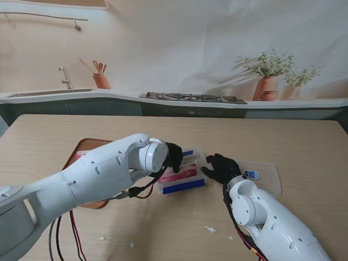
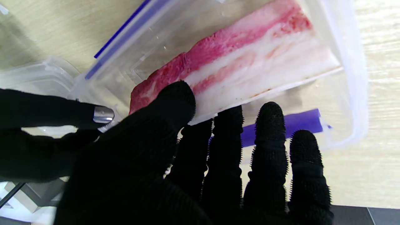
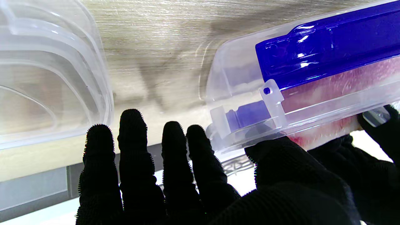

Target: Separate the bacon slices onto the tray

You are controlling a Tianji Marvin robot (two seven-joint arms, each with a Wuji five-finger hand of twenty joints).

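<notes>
your left arm (image 1: pixel 81 179) fills the near-left of the stand view, sweeping up toward 1 o'clock to the middle of the table (image 1: pixel 304 141). left hand (image 1: pixel 174 156) sits over the left end of the clear container (image 1: pixel 198 157) with blue clips. in the left wrist view its thumb (image 2: pixel 175 97) presses on the end of the bacon slab (image 2: pixel 237 59) while the fingers (image 2: pixel 268 125) lie along the slab's edge; pinching the bacon, though i cannot tell if any slice is lifted. bacon lies inside the container, pink and white layers stacked. right hand (image 1: pixel 220 167) is at 3 o'clock of the container, thumb (image 3: pixel 281 159) against its end wall, four fingers (image 3: pixel 132 134) spread and free; bracing, not wrapped around it. clear lid (image 1: pixel 266 175) lies at 3 o'clock of the right hand. brown tray (image 1: pixel 87 145) sits at 9 o'clock of the container, mostly hidden by your left arm.
</notes>
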